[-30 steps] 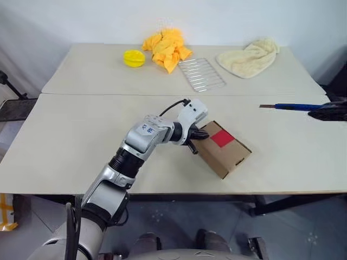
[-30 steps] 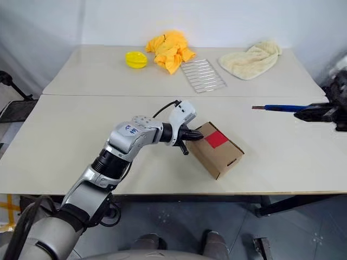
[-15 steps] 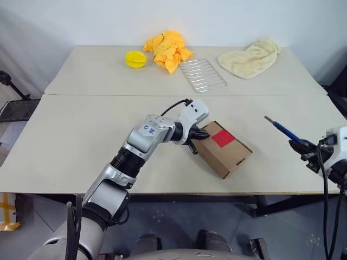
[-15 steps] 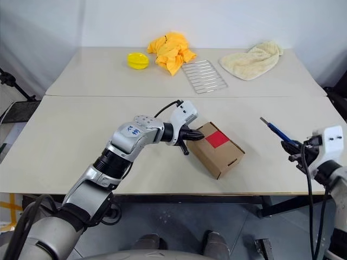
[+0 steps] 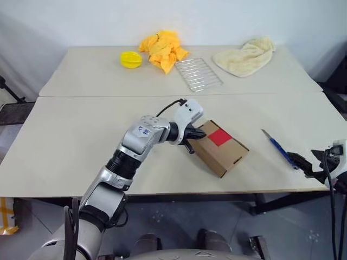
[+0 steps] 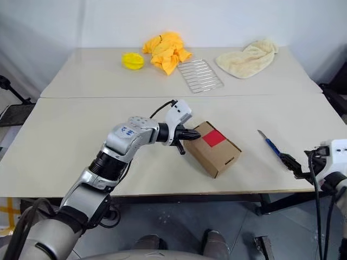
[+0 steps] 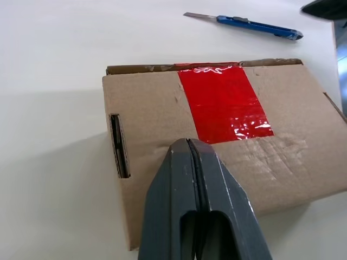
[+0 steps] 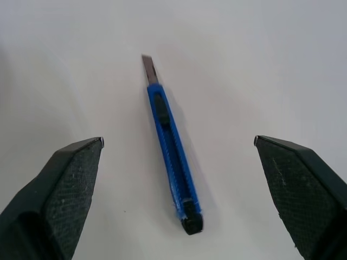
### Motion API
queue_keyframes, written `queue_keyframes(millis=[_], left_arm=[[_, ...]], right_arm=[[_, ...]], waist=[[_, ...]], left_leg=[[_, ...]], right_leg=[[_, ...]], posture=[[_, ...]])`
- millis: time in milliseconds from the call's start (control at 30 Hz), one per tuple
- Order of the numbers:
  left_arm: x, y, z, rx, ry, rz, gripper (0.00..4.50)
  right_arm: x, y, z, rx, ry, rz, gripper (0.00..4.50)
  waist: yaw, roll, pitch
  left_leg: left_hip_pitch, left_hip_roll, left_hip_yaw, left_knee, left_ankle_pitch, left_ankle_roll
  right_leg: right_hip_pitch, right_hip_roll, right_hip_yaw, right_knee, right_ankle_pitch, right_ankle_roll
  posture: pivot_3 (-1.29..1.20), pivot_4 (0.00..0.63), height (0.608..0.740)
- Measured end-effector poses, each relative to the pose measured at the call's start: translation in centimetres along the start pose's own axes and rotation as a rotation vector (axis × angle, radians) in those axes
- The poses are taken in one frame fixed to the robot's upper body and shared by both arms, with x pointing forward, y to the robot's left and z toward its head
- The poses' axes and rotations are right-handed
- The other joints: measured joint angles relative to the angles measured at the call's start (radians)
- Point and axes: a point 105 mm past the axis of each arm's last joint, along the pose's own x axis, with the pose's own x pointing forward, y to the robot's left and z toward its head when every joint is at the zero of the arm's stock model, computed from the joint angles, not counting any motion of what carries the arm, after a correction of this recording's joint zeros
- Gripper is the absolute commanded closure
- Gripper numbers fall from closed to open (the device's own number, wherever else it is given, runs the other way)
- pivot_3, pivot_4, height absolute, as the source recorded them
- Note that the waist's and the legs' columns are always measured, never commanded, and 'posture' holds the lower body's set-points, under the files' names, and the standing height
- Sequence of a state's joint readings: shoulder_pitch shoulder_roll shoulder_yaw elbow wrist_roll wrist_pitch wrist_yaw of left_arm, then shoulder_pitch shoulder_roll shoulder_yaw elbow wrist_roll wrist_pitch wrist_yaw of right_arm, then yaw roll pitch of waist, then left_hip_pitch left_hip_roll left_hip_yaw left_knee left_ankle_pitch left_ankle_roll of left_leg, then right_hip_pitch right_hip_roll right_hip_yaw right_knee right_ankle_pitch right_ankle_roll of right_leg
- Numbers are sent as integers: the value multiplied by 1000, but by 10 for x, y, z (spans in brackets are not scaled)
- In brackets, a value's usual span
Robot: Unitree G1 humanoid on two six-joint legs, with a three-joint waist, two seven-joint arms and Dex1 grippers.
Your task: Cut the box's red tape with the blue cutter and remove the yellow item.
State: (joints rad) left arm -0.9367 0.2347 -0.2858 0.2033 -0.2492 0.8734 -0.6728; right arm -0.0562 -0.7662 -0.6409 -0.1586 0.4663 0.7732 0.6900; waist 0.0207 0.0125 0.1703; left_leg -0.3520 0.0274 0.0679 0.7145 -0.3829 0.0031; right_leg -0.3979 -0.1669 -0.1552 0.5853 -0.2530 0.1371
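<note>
Box (image 5: 221,147) sits near front edge of table (image 5: 76,135), flaps down, red tape (image 7: 225,103) looks slit along top seam. Left gripper (image 5: 196,134) pressed tight together, tips against box's near top edge, pinning it. Blue cutter (image 8: 171,149) lies flat on table, blade out, well apart from box to its right. Right gripper (image 8: 179,189) spread wide around cutter's handle end, touching nothing. Judgement: cut made, yellow item not out; box needs opening next.
</note>
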Motion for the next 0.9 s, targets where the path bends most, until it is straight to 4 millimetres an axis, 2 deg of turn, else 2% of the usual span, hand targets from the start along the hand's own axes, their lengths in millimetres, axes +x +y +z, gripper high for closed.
queue_keyframes(millis=[133, 233, 333, 400, 467, 533, 700, 800, 900], left_arm=[[-16, 11, 8, -25, -54, 9, 4500], [-27, 18, 23, 2, -89, 23, 4500], [-43, 25, 30, 21, -98, 38, 4500], [-54, 25, 28, 32, -65, 38, 4500], [-67, 25, 20, 34, -14, 40, 4500], [-74, 21, 2, 9, 59, 22, 4500], [-66, -2, -34, -98, 154, -60, 4500], [-56, -20, -43, -124, 161, -103, 4500], [-33, -41, -55, -209, 137, -142, 4500]], right_arm=[[8, 25, 50, -159, -67, 111, 29], [21, 39, 67, -216, -102, 175, 29], [43, 53, 76, -260, -95, 238, 643], [58, 55, 80, -284, -79, 248, 1286], [71, 56, 75, -306, -42, 263, 1997], [84, 58, 64, -310, 16, 285, 2791], [106, 71, 41, -350, 130, 362, 4491], [115, 77, 30, -386, 186, 406, 4491], [116, 91, 18, -399, 237, 501, 4491]], waist=[[-11, 0, 2], [-4, -3, 3], [1, -3, 4], [0, -4, 4], [3, -4, 4], [2, -4, 4], [4, -4, 5], [3, -4, 5], [4, -4, 5]], left_leg=[[-1, 1, 0, -1, 0, 0], [-3, 0, 0, -1, 0, 0], [-4, 0, 1, 0, 0, 0], [-5, 0, 2, -1, 0, 0], [-7, 0, 1, -2, 0, 0], [-9, 0, 2, -2, 0, 0], [-17, 0, 1, 2, 0, 0], [-17, 0, 1, 1, 0, 0], [-17, 0, 1, 2, 0, 0]], right_leg=[[-2, 1, 0, 0, 0, 0], [-3, 1, 0, -1, 0, 0], [-4, 1, 0, -2, 0, 0], [-6, 1, 0, -1, 0, 0], [-9, 1, -1, -1, 0, 0], [-11, 1, 0, -1, 0, 0], [-16, 1, -1, -1, 0, 1], [-16, 1, -1, -1, 0, 1], [-16, 1, -2, -1, 0, 1]], posture=[[0, 150, 740], [0, 150, 740], [0, 150, 740], [0, 150, 740], [0, 150, 740], [0, 150, 740], [0, 150, 740], [0, 150, 740], [0, 150, 740]])
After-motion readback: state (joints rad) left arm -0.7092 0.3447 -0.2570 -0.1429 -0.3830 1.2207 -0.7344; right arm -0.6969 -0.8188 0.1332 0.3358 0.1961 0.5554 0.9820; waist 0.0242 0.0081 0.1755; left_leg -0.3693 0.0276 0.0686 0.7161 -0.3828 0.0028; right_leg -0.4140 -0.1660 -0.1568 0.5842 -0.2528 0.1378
